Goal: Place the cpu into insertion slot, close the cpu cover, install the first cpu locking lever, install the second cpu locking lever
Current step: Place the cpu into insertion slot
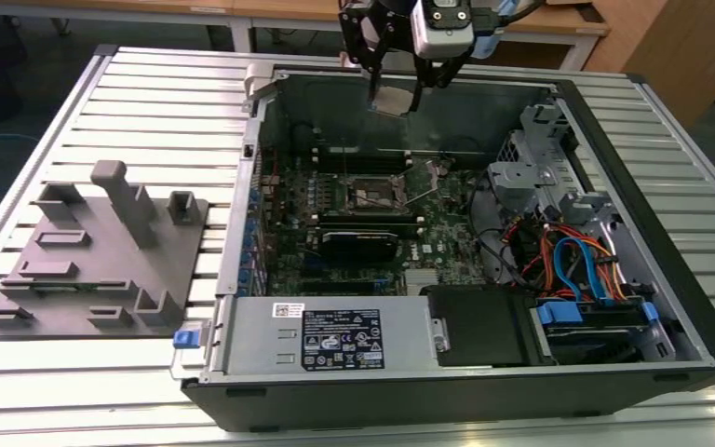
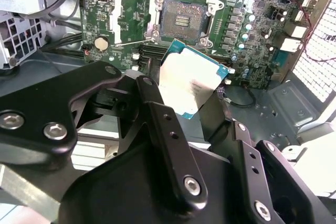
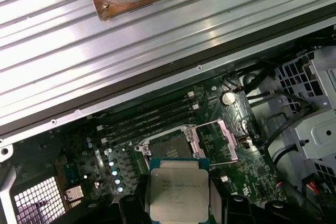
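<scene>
I'm pinching the cpu (image 2: 191, 80) in my fingers (image 2: 153, 106), well above the slot (image 2: 184, 18) — coming down tilted could bend its pins.

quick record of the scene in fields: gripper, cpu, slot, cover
cpu: clamped in the gripper, tilted, apart from the insertion slot
insertion slot: empty, uncovered
cpu cover: flipped open beside the slot
gripper: shut on the cpu, raised over the open computer case
</scene>
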Robot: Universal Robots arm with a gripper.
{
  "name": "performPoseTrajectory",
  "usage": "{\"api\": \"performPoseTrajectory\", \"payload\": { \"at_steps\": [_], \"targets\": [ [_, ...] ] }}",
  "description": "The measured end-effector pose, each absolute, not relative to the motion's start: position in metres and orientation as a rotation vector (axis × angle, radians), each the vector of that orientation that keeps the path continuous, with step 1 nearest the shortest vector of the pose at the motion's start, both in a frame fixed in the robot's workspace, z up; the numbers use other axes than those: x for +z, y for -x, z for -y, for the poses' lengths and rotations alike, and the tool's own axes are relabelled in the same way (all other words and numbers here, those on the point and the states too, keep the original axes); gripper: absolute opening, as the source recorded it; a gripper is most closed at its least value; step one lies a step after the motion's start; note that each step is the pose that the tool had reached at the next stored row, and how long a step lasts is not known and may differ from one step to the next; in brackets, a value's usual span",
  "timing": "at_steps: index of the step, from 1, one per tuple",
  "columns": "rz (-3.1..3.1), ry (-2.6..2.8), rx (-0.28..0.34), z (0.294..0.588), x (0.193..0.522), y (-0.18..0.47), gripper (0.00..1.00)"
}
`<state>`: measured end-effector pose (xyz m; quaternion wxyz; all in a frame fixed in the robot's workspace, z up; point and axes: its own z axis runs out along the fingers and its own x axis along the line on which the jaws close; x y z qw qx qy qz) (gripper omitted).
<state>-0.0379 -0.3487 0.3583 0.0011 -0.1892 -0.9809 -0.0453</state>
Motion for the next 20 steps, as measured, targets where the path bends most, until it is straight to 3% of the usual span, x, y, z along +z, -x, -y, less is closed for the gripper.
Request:
{"api": "performPoseTrajectory", "payload": {
  "at_steps": [20],
  "targets": [
    [3.063, 0.684, -0.142, 0.3487, 0.3558, 0.038, 0.54]
  ]
}}
